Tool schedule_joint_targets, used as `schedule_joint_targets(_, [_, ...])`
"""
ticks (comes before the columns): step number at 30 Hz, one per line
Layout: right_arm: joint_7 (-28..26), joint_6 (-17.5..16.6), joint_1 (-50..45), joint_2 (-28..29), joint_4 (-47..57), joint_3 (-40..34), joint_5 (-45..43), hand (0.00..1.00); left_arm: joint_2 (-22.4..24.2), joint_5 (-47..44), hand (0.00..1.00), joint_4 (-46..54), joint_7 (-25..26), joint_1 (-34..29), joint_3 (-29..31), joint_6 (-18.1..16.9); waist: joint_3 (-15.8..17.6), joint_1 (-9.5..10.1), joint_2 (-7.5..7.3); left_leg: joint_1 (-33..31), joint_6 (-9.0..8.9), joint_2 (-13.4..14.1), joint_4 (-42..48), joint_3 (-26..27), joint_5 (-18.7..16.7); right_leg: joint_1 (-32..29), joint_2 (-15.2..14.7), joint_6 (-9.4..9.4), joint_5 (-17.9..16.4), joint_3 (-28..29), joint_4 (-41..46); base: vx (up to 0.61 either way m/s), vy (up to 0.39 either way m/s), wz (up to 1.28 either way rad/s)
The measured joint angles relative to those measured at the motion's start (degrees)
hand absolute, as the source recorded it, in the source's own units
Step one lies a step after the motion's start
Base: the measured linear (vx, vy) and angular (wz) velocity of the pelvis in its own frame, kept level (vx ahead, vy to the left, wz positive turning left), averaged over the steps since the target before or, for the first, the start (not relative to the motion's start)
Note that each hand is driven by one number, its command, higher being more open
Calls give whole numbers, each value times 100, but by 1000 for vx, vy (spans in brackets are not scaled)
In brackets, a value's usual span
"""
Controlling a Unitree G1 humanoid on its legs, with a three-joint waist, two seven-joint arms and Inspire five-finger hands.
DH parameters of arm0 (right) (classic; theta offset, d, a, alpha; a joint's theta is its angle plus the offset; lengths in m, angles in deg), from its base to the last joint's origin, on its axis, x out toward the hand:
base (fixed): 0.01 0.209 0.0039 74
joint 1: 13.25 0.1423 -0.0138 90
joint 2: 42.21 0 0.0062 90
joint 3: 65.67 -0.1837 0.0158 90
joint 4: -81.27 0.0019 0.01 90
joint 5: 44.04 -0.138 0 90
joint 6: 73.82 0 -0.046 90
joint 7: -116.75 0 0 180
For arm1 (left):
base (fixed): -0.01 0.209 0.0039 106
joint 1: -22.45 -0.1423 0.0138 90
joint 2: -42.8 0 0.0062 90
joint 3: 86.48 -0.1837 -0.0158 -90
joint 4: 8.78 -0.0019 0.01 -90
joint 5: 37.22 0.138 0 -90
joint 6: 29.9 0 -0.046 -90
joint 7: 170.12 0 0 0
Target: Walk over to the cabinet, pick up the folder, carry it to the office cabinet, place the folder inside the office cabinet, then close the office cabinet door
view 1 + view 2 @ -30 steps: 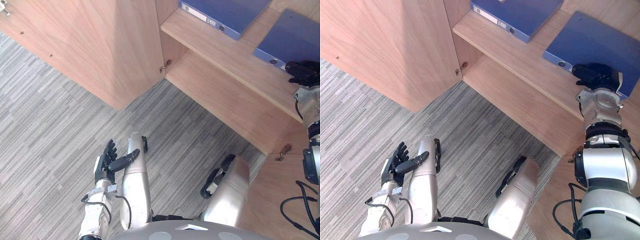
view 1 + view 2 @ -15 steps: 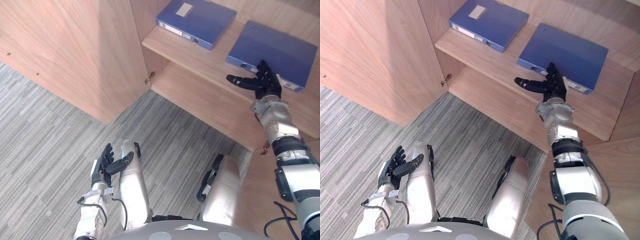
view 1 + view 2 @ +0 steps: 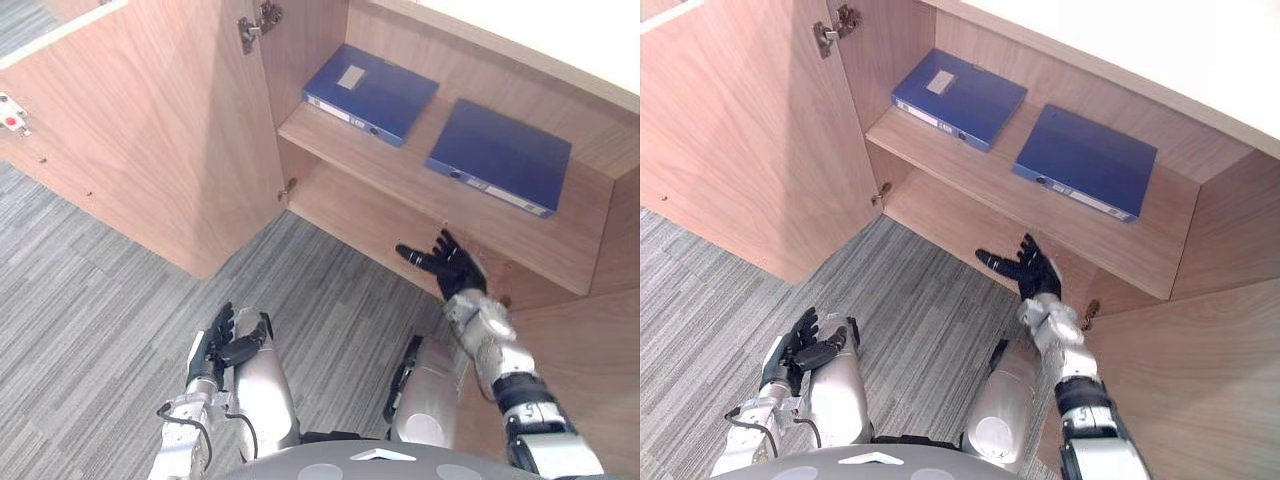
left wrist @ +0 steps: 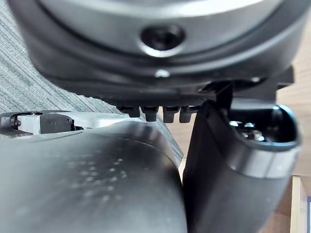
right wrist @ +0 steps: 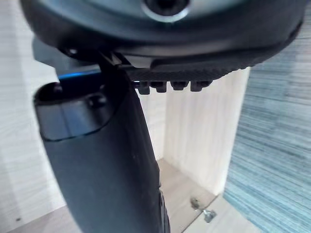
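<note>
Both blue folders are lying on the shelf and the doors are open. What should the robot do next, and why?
Probably move the right hand to the right-hand door and start swinging it shut. The left folder and right folder lie flat on the shelf, the hand is open and empty, and that door stands open beside it.

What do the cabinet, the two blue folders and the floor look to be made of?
Cabinet: wood-look board, matt, with pale grain lines; veneer or laminate, cannot tell. Left folder and right folder: smooth blue covers, probably plastic-coated card. Floor: grey carpet, going by fine woven stripes.
</note>
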Motion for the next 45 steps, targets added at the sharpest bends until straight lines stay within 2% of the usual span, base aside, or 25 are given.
schedule_joint_targets(3, [-86, 63, -529, 286, 8, -358, 74, 100, 19, 222, 100, -175, -12, -1, 1, 2, -104, 3, -6, 360, 85, 8, -312, 115, 20, 425, 55, 11, 178, -139, -481, 49, 89, 0])
schedule_joint_targets(4, [-115, 67, -889, 439, 7, -569, 250, 100, 24, 427, 100, -310, -20, -56, 12, 6, -303, 2, -24, 590, 125, 9, -566, 229, 42, 635, 105, 33, 321, -200, -857, 50, 82, -7])
schedule_joint_targets(8, [-192, 60, -1560, 727, -186, -1034, 305, 100, 113, 767, 100, -693, -39, -127, 100, 32, -765, -14, -74, 1119, 223, -11, -1159, 540, 129, 1179, 210, 86, 705, -333, -1797, 110, 108, -11])
schedule_joint_targets(11, [-227, 59, -1925, 1002, -964, -1538, 739, 100, 256, 927, 100, -971, -58, -167, 242, 123, -1126, -31, -151, 1514, 289, -115, -1608, 749, 196, 1645, 224, 145, 989, -470, -2528, 128, 84, -1])
schedule_joint_targets(14, [-230, 76, -2127, 1157, -1573, -1885, 896, 100, 410, 1030, 100, -1241, -48, -176, 493, 150, -1319, -57, -147, 1744, 336, -207, -1904, 856, 256, 1964, 241, 190, 1223, -567, -3057, 116, 76, 2])
schedule_joint_targets(20, [-238, 81, -2237, 1323, -2355, -2352, 971, 100, 642, 1128, 100, -1691, -19, -205, 990, 222, -1647, -288, -105, 2117, 393, -379, -2605, 1077, 530, 2469, 370, 222, 1785, -711, -4204, 59, 47, -4])
schedule_joint_targets(24, [-228, 71, -2199, 1338, -2671, -2486, 1182, 100, 687, 1279, 100, -1967, 27, -204, 1172, 238, -1855, -343, -147, 2444, 378, -580, -3329, 1214, 926, 2734, 432, 191, 2124, -757, -4886, 12, 2, -3])
schedule_joint_targets(31, [-170, 63, -2129, 1337, -3151, -2651, 1187, 100, 688, 1306, 100, -2352, 145, -242, 1369, 247, -2130, -374, -331, 3005, 260, -899, -4852, 1184, 1769, 2917, 482, 2, 2245, -948, -5327, -5, -62, 8])
schedule_joint_targets(36, [-89, 51, -1992, 1322, -3328, -2650, 1190, 100, 683, 1306, 100, -2537, 203, -214, 1413, 243, -2138, -471, -347, 3244, 188, -980, -5510, 1111, 2115, 2921, 534, -65, 2243, -1013, -5383, -3, -53, 6])
schedule_joint_targets(39, [-78, 51, -1986, 1321, -3353, -2650, 1190, 100, 676, 1306, 100, -2658, 243, -182, 1413, 239, -2137, -484, -348, 3411, 197, -1011, -5710, 1121, 2194, 3025, 551, -70, 2243, -1017, -5451, 21, -7, -1])
schedule_joint_targets(43, [-53, 52, -1929, 1318, -3377, -2656, 1197, 100, 640, 1312, 100, -2750, 276, -136, 1380, 237, -2136, -487, -367, 3514, 156, -982, -5661, 1144, 2132, 3101, 587, -97, 2228, -978, -5461, 40, 11, -7])
schedule_joint_targets(45, [26, 53, -1799, 1208, -3377, -2672, 1298, 100, 643, 1322, 100, -2744, 286, -27, 1262, 232, -2022, -475, -224, 3217, 171, -781, -4712, 1023, 1586, 3040, 656, -105, 2177, -832, -5245, -7, 72, -27])
